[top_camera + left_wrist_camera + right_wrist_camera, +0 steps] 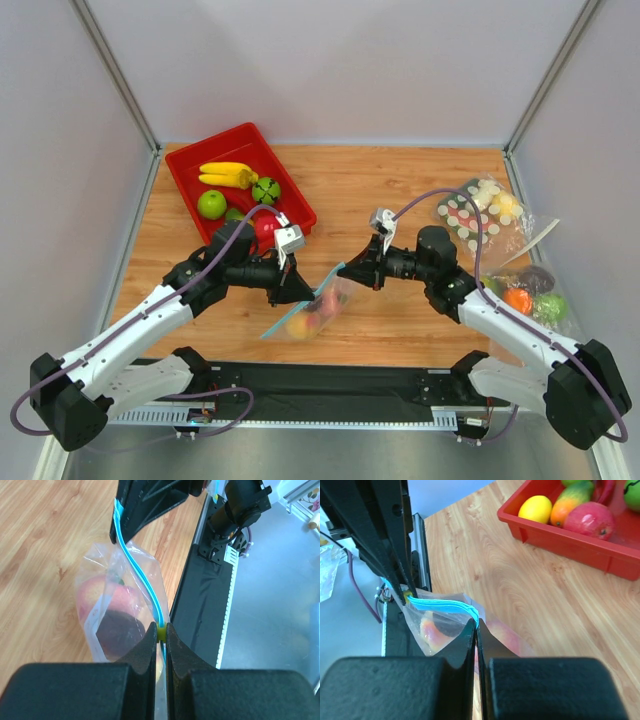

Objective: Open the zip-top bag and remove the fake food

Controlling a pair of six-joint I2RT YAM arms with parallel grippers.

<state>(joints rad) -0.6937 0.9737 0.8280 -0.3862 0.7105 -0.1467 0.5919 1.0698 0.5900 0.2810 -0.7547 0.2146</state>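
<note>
Clamping black left gripper (pixel 161 636) on yellow tab (pixel 161 631) of light-blue zip strip (pixel 143 576), black right gripper (pixel 476 630) pinched shut on same strip. Holds small clear soft plastic zip-top bag (pixel 318 308) at 6 o'clock of wooden table (pixel 400 180). Looks still zipped, round plastic fruits (pixel 117 630) inside; opening and removal left.

Front-centre: zip-top bag (pixel 318 310) betw. left pincer (pixel 305 293) & right pincer (pixel 350 270); fake food (pixel 300 325) inside; tray (pixel 185 190) back-left; other bags (pixel 480 215) right, prob. two.
</note>
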